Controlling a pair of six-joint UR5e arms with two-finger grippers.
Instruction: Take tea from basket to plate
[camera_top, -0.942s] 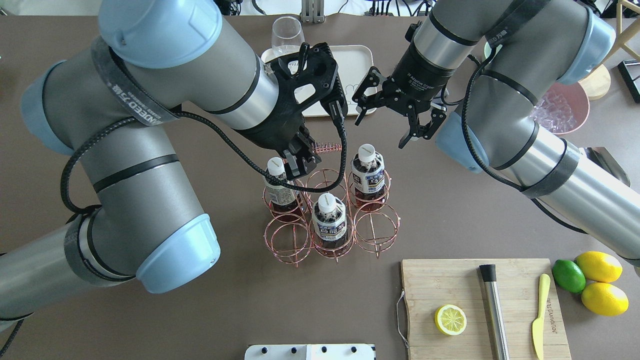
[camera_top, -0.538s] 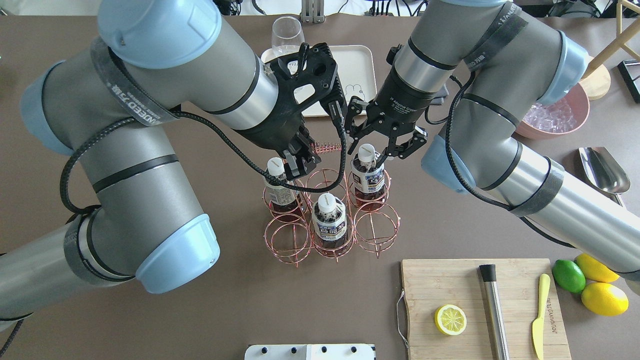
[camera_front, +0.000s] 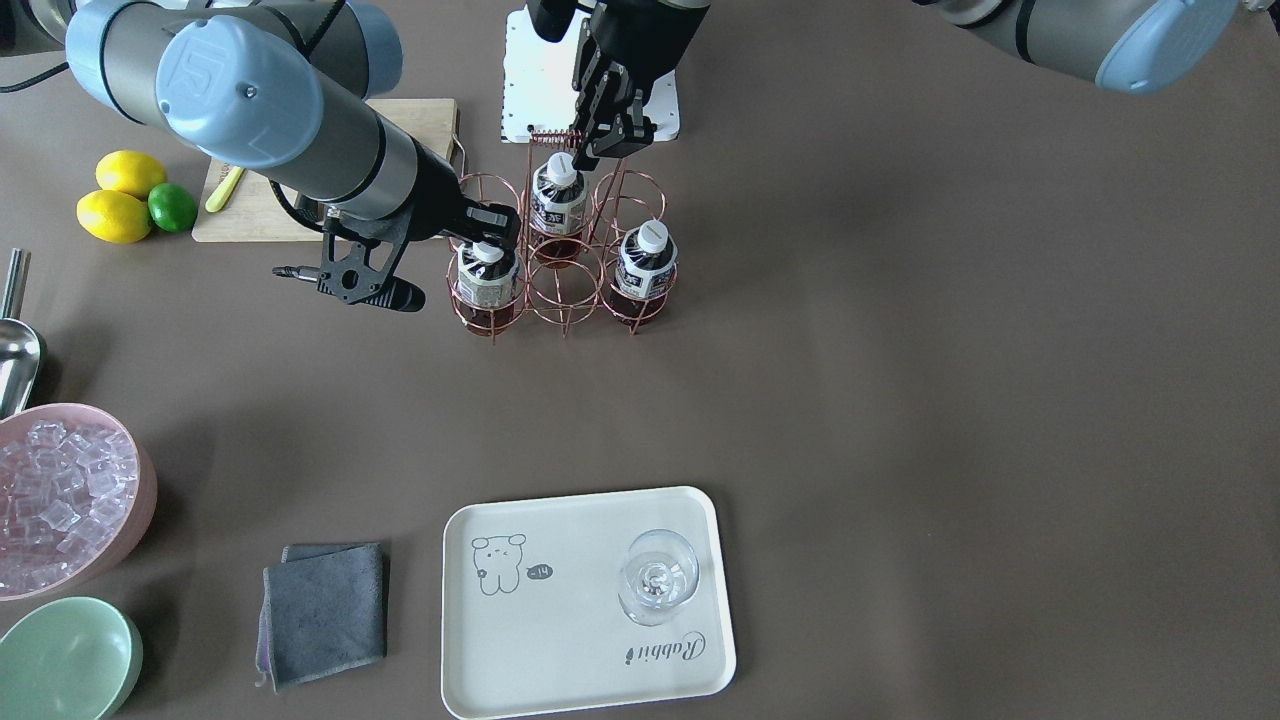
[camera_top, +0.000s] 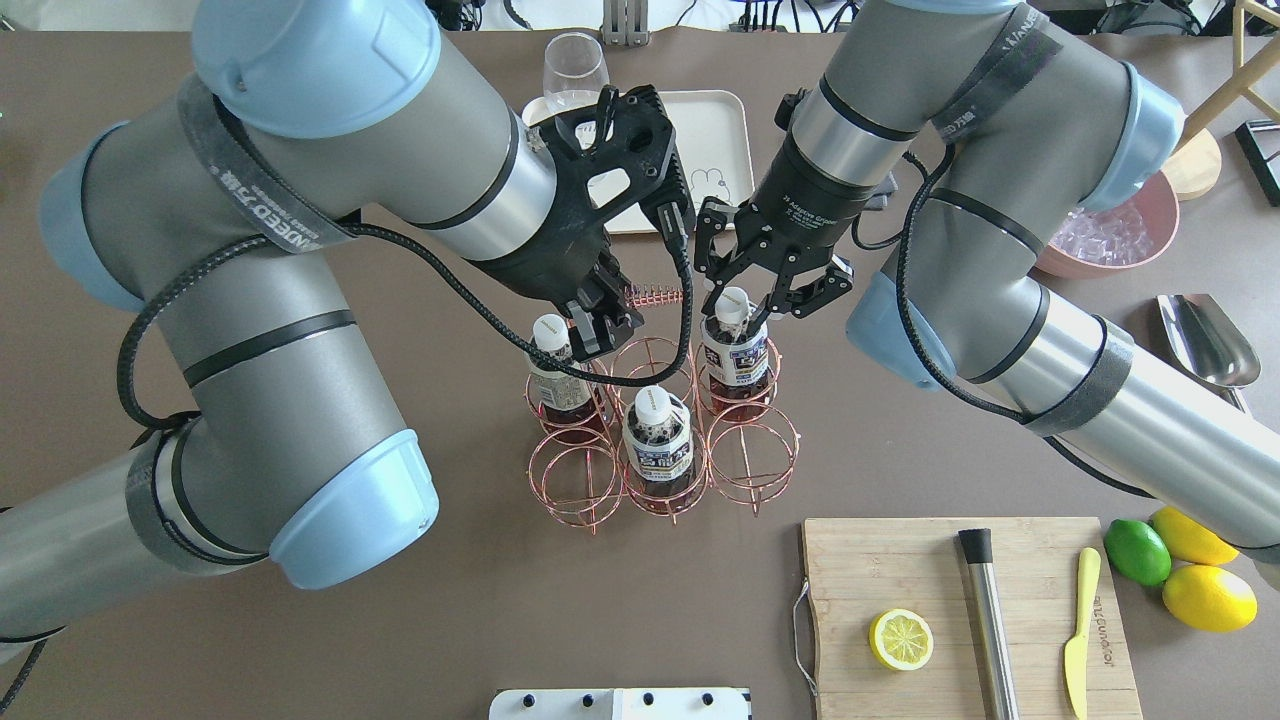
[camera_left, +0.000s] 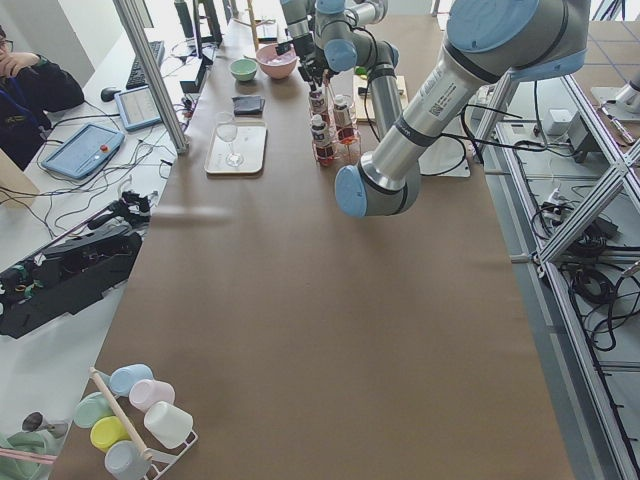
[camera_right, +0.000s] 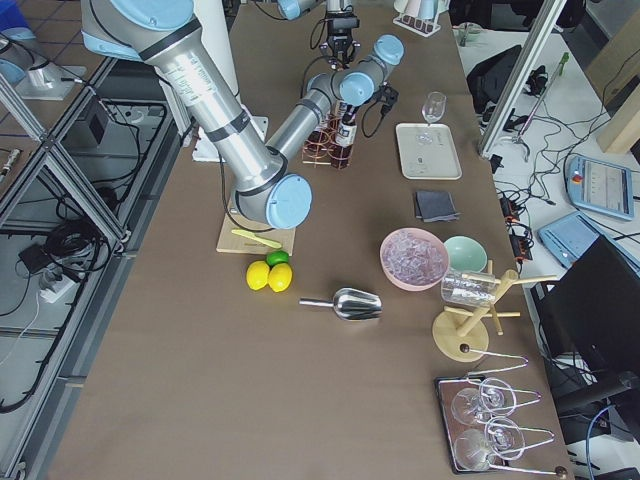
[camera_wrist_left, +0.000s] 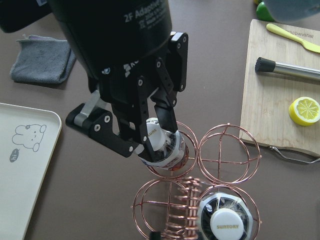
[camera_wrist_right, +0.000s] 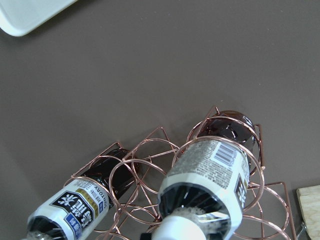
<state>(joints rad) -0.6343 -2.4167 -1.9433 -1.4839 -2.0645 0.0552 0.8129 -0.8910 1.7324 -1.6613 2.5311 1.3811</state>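
Observation:
Three tea bottles stand in the copper wire basket (camera_top: 752, 462) in mid-table. My right gripper (camera_top: 748, 300) is open and low over the tea (camera_top: 736, 350) in the far right cell, its white cap between the fingers; the left wrist view shows the same gripper (camera_wrist_left: 155, 137) astride the cap. My left gripper (camera_top: 600, 335) is shut on the end of the basket's coiled handle (camera_top: 655, 295), beside the left tea bottle (camera_top: 560, 375). The third tea bottle (camera_top: 658, 440) stands in the near middle cell. The cream plate (camera_front: 580, 640) lies beyond the basket and holds only a clear glass (camera_front: 655, 575).
A wooden cutting board (camera_top: 870, 560) with a lemon half, muddler and yellow knife lies near right. Lemons and a lime (camera_top: 1137, 550) sit beside it. A pink bowl of ice (camera_top: 1110, 235), a metal scoop (camera_top: 1205, 340), a grey cloth (camera_front: 325, 610) and a mint bowl (camera_front: 65, 660) are at the right side.
My right gripper has swung left from beside the plate and come down over the far right bottle's cap, still open. The left arm has not moved.

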